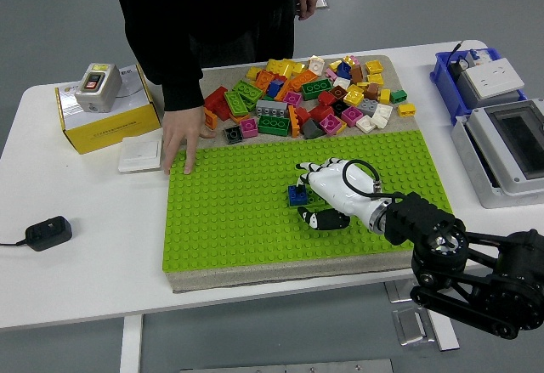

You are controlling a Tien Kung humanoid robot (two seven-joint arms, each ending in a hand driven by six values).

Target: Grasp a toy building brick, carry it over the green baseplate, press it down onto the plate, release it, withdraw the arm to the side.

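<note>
While one fingertip rests on top of the blue brick point(297, 194), I see no clamp, the thumb and other fingers being apart from it; the palm is to the right of the brick; the right hand point(327, 194) sits low over the green baseplate point(229, 220), roughly mid-plate, brick at or on the studs, seating unclear from here. Risks as I judge them: brick off-grid against the studs, so a push tilts it instead of seating it; a finger snagging on release and lifting it back off; the plate sliding on its beige mat point(280, 278) under side load, though a person's hand point(180, 139) presses its far-left corner, which should help; the wrist cable point(364, 172) looks slack enough. Loose brick pile point(306, 97) is beyond the plate's far edge, well apart from the hand; left arm not visible.
</note>
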